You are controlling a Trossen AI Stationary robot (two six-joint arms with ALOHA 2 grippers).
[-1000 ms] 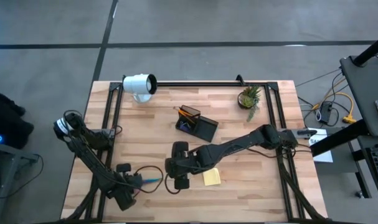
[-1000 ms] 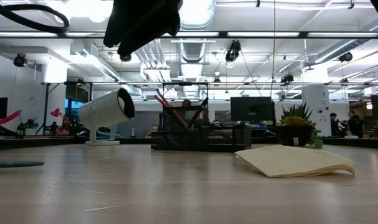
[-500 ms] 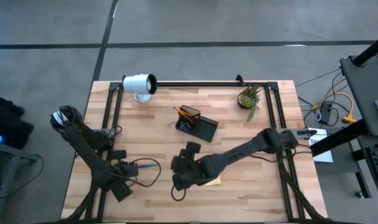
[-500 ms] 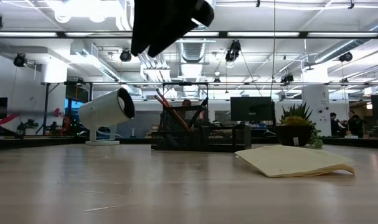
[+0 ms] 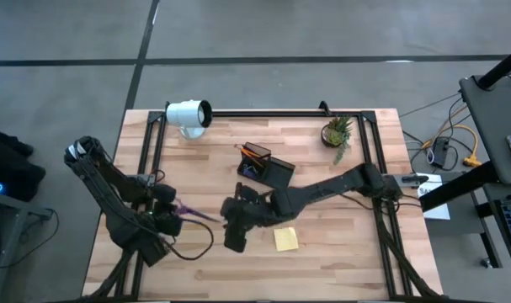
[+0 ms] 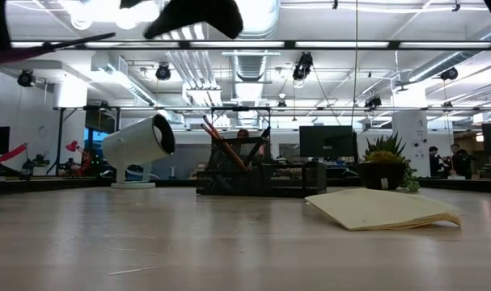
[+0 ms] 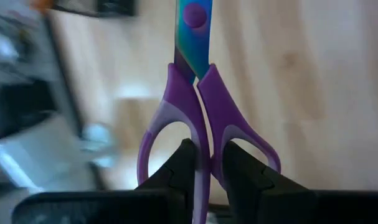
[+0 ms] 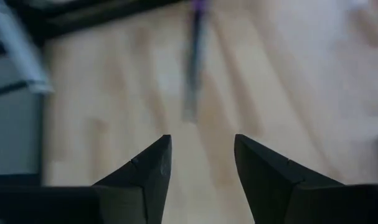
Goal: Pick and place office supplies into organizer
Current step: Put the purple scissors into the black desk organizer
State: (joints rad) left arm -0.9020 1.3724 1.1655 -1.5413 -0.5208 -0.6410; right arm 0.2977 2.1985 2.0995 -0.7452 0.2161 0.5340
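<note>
The left gripper had its jaws closed on the scissors, pinching them where the two purple handle loops meet, blades pointing away from the wrist. From above, the scissors were held off the bench, left of centre, tip toward the right arm. They looked stiff and light, with hard, smooth plastic handles; the narrow neck between the loops is a fair place to hold them, though a pinch there could let the blades swing or twist if the arm turned sharply. The points would need to go down into the organizer, which stood near the middle of the bench's far half with orange pencils already upright in its taller section.

The right gripper hovered above the bench near centre, its jaws standing apart and holding nothing. The yellow sticky-note pad lay flat just beside it; soft, thin and light, it would probably have to be taken by an edge.

Both wrist views were smeared, so the blade tip and the thin purple streak beyond the right jaws could not be read clearly. The low view caught only dark scraps of the arms at its top edge, and the organizer's compartments were too small to tell what lay in them
</note>
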